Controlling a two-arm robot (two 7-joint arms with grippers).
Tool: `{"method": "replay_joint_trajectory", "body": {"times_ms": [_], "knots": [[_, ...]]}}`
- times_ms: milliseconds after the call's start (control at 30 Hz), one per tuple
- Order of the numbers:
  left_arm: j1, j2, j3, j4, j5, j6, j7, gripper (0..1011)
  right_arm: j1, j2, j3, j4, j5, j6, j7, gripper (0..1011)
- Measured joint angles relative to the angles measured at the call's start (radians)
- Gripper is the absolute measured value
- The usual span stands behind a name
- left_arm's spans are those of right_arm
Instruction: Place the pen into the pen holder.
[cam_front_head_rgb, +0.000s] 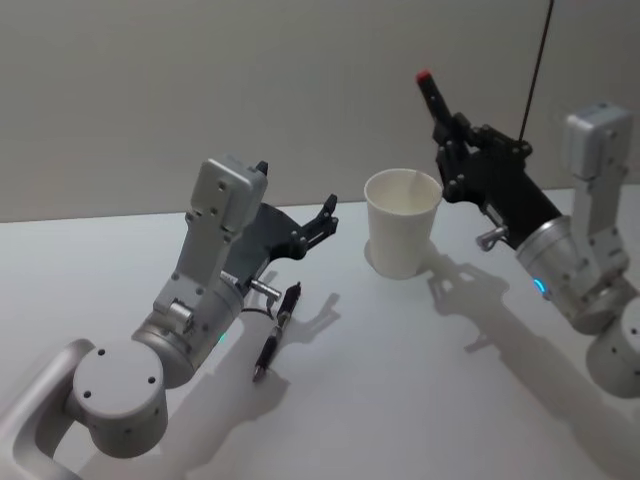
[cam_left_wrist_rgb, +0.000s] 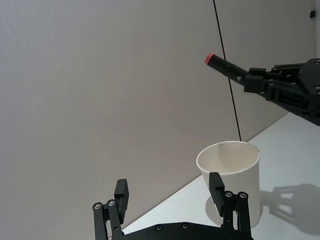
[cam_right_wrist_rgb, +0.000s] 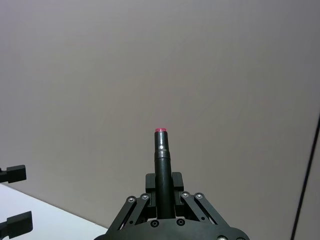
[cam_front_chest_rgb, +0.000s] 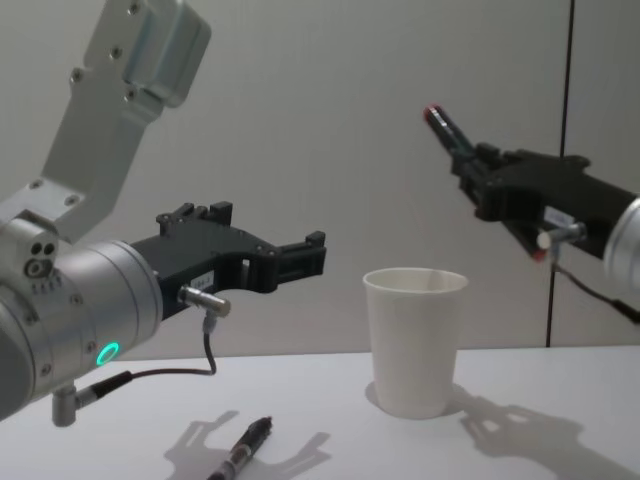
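A slim black pen with a red end (cam_front_head_rgb: 432, 95) is held clamped in the right gripper (cam_front_head_rgb: 452, 135), long axis tilted upward, just above and right of the plain white paper cup (cam_front_head_rgb: 402, 235), while the left gripper (cam_front_head_rgb: 326, 215) is hung spread open to the cup's left.

- My right gripper (cam_right_wrist_rgb: 161, 184) hides the middle of the red-tipped pen (cam_right_wrist_rgb: 161, 160).
- The chest view's bottom edge crops one end of the lying pen (cam_front_chest_rgb: 243, 452).

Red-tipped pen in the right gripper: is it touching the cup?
Apart. The chest view shows the pen, clamped in the right gripper, raised well above the cup, with a clear gap between it and the rim.
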Motion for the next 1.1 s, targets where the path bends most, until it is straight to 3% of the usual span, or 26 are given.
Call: {"method": "replay_joint_trajectory", "body": {"times_ms": [467, 1100], "knots": [[0.000, 0.000, 0.000, 0.000, 0.000, 0.000, 0.000, 1001, 0.102, -0.051, -0.025, 0.156, -0.078, -0.062, 0.040, 177], [0.000, 0.000, 0.000, 0.000, 0.000, 0.000, 0.000, 1001, 0.187, -0.088, -0.038, 0.297, -0.151, -0.170, 0.037, 177]]}}
